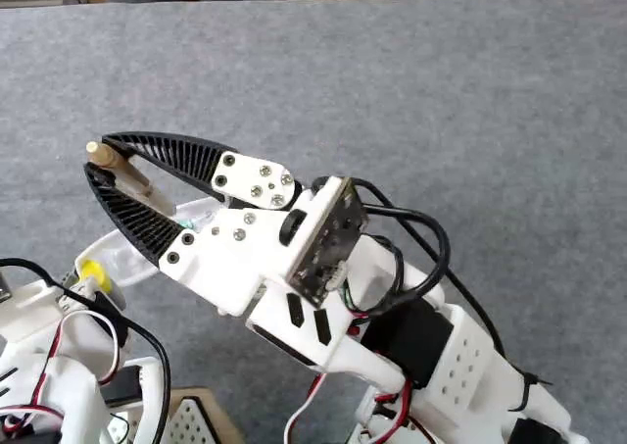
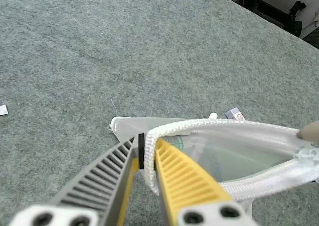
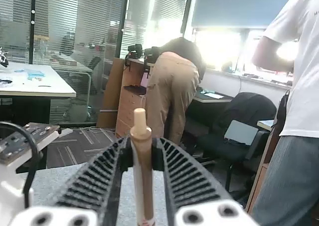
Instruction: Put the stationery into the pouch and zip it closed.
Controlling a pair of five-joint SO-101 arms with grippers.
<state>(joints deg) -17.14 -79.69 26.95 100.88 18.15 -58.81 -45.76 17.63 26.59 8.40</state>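
Observation:
A tan wooden pencil (image 1: pixel 125 172) is pinched between the black fingers of my right gripper (image 1: pixel 94 166), which is shut on it above the table at the left. In the right wrist view the pencil (image 3: pixel 141 136) stands up between the right gripper's (image 3: pixel 141 145) ribbed fingers. The translucent pouch (image 1: pixel 125 258) with a white zipper lies just below, partly hidden by the right arm. My left gripper (image 2: pixel 142 147), one finger grey and one yellow, is shut on the rim of the open pouch (image 2: pixel 239 158). The pencil's tip (image 2: pixel 312 131) shows at the mouth's far end.
Grey felt covers the table (image 1: pixel 441 91), with wide free room to the back and right. A small white label (image 2: pixel 3 110) and a small tag (image 2: pixel 234 114) lie on the felt near the pouch. A wooden board (image 1: pixel 201 417) sits at the front edge.

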